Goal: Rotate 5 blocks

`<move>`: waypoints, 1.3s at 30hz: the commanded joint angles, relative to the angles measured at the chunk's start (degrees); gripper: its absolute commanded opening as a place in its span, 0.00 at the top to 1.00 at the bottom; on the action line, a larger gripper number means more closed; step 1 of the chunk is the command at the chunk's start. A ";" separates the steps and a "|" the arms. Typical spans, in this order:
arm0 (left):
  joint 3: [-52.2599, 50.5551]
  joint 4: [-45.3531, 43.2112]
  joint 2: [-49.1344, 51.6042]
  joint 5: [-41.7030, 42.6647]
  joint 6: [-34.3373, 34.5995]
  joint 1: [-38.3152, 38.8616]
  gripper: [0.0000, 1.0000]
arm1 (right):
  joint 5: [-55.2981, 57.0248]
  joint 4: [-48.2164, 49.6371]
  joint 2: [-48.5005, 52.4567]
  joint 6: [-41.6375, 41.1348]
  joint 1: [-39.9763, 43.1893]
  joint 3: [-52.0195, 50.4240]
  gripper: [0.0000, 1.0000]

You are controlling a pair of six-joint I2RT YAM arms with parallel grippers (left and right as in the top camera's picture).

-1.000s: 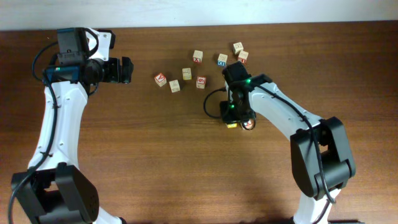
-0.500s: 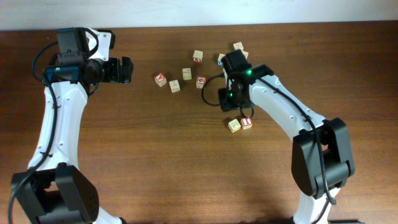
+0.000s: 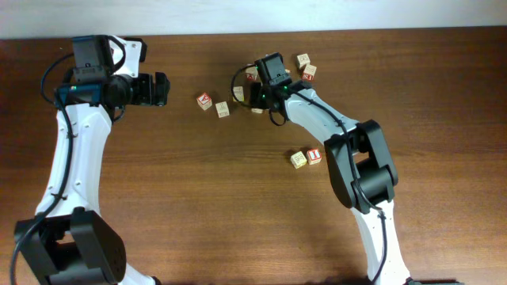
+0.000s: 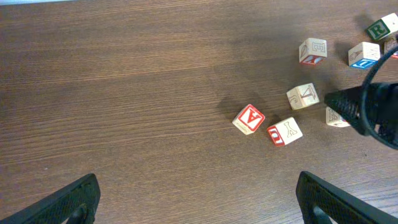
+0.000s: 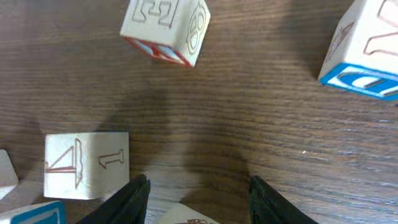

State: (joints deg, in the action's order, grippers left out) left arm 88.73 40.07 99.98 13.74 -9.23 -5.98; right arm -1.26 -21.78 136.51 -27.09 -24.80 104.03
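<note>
Pale-wood blocks lie scattered on the brown table. The red "I" block (image 3: 314, 155) and a yellow-marked block (image 3: 298, 159) sit side by side, apart from both grippers. Farther back lie a red "A" block (image 3: 204, 100) (image 4: 249, 118) and a red "X" block (image 3: 223, 109) (image 4: 285, 131). My right gripper (image 3: 257, 96) (image 5: 199, 202) hangs open over the back cluster. A block top (image 5: 189, 216) shows between its fingers, and a "1" block (image 5: 87, 165) stands just left of them. My left gripper (image 3: 158, 89) (image 4: 202, 205) is wide open over bare wood.
A blue-marked cube (image 5: 364, 53) (image 4: 362, 55) and a green "R" cube (image 4: 380, 28) lie at the cluster's far side. Two more cubes (image 3: 303, 59) (image 3: 309, 73) sit near the table's back edge. The pale wall borders the table there.
My right gripper has left the "I" and yellow blocks, moved back and left to the cluster, and opened its jaws. The left arm has not moved.
</note>
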 commanded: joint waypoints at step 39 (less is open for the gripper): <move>0.46 0.04 0.09 0.87 -0.52 -0.04 0.01 | -2.54 -52.63 -1.68 2.62 -5.95 4.61 0.82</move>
State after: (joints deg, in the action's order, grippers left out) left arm 88.73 40.07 99.98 13.74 -9.23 -5.96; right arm -4.99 -74.72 135.35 -24.03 -30.59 109.69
